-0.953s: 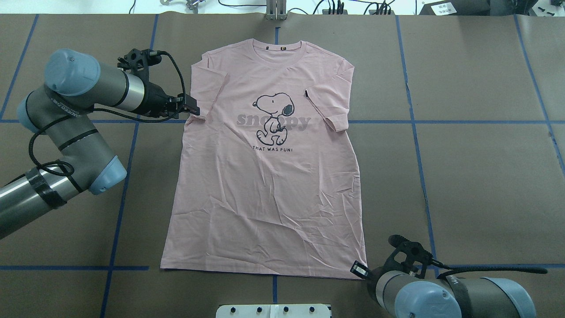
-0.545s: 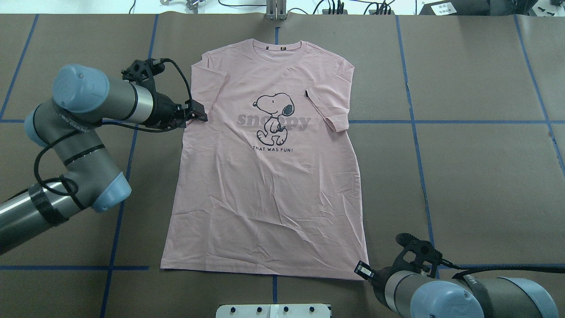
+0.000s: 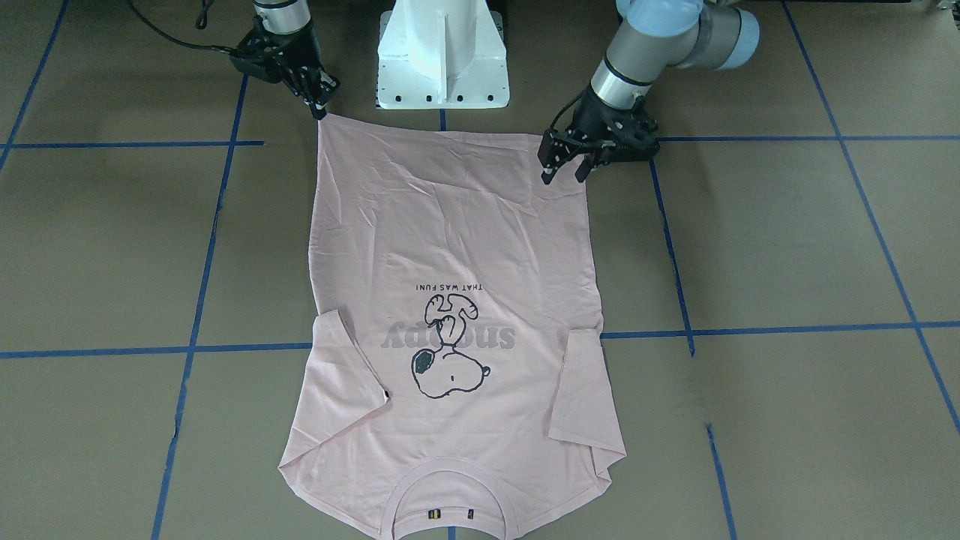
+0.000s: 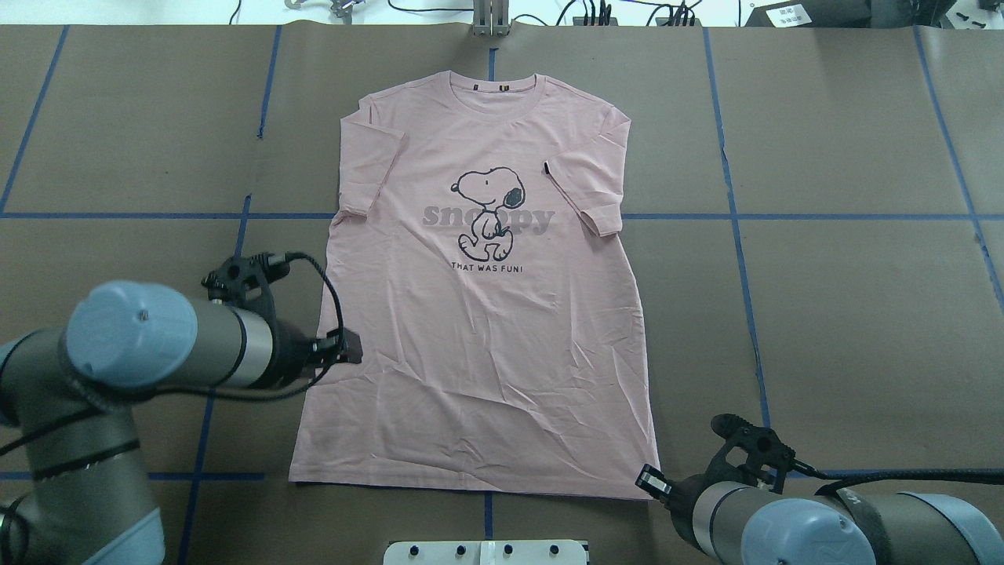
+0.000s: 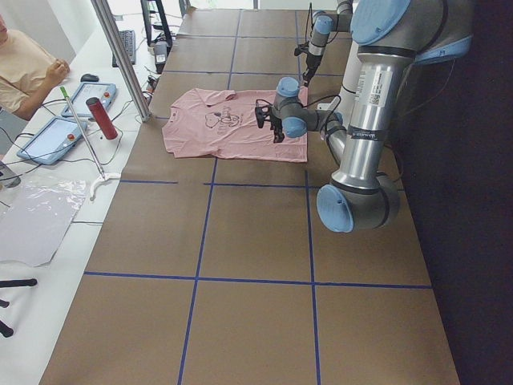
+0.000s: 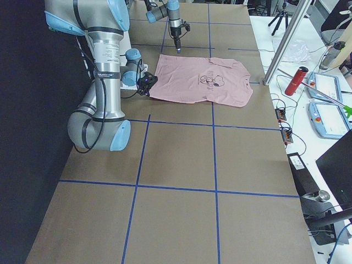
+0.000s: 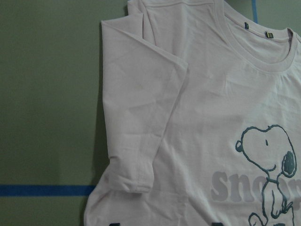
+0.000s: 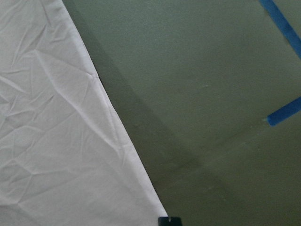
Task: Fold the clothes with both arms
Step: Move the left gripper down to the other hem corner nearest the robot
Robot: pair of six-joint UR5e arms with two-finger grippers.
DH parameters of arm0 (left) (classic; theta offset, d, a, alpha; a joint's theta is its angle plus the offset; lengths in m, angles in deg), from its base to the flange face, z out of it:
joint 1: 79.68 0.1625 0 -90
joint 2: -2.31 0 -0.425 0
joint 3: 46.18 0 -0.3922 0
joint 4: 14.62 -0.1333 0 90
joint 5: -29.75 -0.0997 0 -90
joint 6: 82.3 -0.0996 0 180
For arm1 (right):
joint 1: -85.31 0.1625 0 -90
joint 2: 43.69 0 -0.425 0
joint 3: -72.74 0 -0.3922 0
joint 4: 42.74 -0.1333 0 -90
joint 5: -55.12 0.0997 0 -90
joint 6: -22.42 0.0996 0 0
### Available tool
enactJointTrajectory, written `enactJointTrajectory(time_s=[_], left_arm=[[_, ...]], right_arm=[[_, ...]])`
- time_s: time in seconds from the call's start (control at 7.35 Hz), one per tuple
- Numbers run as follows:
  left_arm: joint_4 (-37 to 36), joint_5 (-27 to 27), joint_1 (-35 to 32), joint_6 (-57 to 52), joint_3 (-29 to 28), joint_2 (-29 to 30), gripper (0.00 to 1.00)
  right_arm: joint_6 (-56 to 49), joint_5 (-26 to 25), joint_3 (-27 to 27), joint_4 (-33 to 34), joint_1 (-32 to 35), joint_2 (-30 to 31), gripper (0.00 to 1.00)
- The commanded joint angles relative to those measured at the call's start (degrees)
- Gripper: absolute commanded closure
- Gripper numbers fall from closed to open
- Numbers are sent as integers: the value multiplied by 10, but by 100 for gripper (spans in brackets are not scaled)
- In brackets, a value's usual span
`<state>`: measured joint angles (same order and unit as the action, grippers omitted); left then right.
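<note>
The pale pink T-shirt (image 4: 486,361) lay flat and face up on the brown surface (image 4: 847,314), with its ribbed collar (image 4: 492,88) at the far edge from the robot and its hem nearest the white pedestal (image 3: 442,52). Both short sleeves were folded inward over the body, and the dog print (image 4: 488,212) showed between them. The left end effector (image 3: 563,174) hung at the shirt's left side edge, in the lower half near the hem, with its two fingers plainly spread apart. The right end effector (image 3: 320,111) pointed down at the hem's right corner, its tip just beside the cloth. Its fingers looked close together, but I could not tell whether they were parted or gripping the corner.
</note>
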<state>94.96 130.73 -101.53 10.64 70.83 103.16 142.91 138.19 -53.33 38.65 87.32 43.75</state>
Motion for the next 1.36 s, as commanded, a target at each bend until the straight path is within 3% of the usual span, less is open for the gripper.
enactJointTrajectory(time_s=[0.0,0.95,1.09,1.23], left_arm=[[-24,-60,93,72,30,-63,34],[-24,-77,129,119,6,-71,36],[-24,-76,129,119,5,-72,43],[-24,-76,129,119,4,-71,74]], right_arm=[[0,0,0,-1,0,0,100],[-1,-4,0,0,-1,0,100],[-1,-4,0,0,-1,-1,100],[-1,-4,0,0,-1,0,100]])
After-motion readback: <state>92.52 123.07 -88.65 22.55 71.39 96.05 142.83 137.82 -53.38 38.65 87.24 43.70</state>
